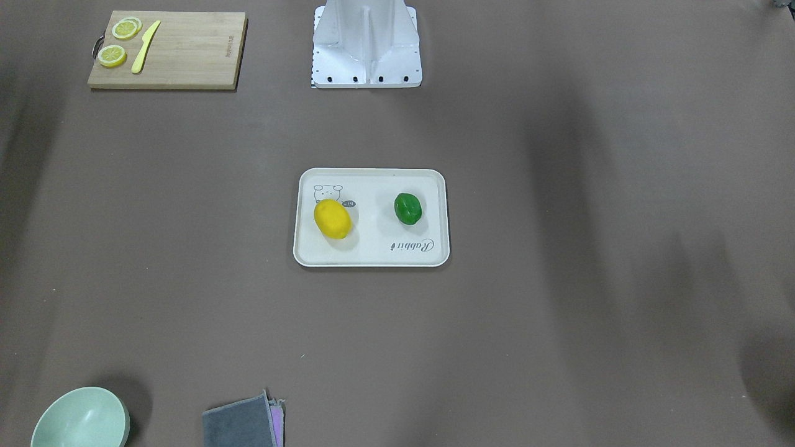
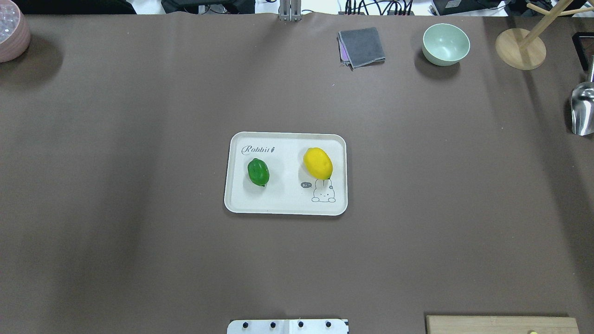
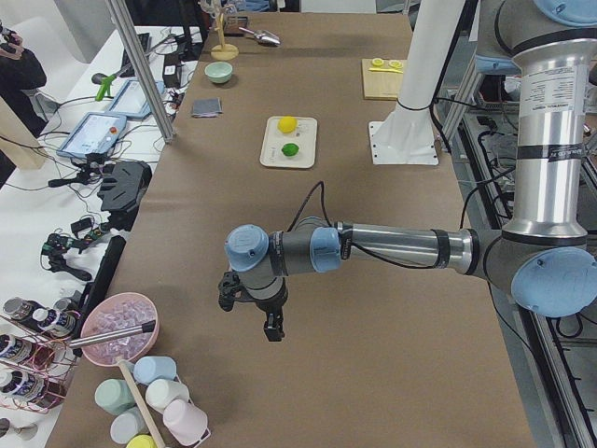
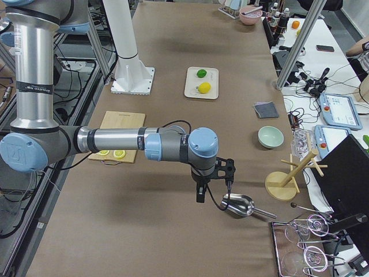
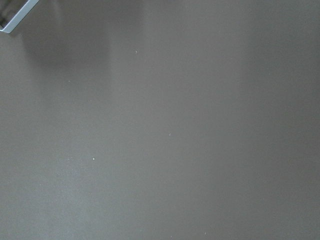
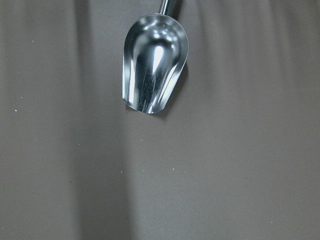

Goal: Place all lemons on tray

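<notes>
The bright yellow lemon and the smaller dark green lemon both lie on the off-white tray at the table's middle, apart from each other. In the overhead view the yellow lemon is right of the green lemon on the tray. My left gripper shows only in the exterior left view, far from the tray near the table's left end. My right gripper shows only in the exterior right view, beside a metal scoop. I cannot tell whether either is open or shut.
A bamboo cutting board holds lemon slices and a yellow knife. A green bowl, a grey cloth, a wooden stand, a metal scoop and a pink bowl sit along the table's edges.
</notes>
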### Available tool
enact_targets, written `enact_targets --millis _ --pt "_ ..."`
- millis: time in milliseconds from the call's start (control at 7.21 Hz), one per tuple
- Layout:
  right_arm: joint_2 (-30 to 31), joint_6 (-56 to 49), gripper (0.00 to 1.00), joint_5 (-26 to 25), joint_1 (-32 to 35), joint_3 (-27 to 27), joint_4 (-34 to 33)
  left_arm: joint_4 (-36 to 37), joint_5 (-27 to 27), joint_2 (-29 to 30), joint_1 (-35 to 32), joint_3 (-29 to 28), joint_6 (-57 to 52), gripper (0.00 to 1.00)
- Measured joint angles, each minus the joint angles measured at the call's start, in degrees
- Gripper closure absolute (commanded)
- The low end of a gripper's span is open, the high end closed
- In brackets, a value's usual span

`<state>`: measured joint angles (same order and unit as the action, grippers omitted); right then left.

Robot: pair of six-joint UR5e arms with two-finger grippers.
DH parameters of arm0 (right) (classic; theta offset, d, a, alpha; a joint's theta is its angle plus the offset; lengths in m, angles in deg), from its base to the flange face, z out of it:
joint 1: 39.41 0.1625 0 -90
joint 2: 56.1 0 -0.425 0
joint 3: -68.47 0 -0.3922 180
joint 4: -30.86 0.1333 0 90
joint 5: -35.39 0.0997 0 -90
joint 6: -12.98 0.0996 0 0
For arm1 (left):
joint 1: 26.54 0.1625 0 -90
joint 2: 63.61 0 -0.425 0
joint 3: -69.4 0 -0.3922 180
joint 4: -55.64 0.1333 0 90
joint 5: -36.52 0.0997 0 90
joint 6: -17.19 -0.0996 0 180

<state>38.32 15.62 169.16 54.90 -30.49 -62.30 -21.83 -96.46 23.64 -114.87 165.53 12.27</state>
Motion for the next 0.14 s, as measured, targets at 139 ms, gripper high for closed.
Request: enact_targets --millis 139 --pt "0.0 0.0 0.00 0.0 0.0 0.0 0.0 0.0 0.0 0.0 0.0 0.0 0.0 0.02"
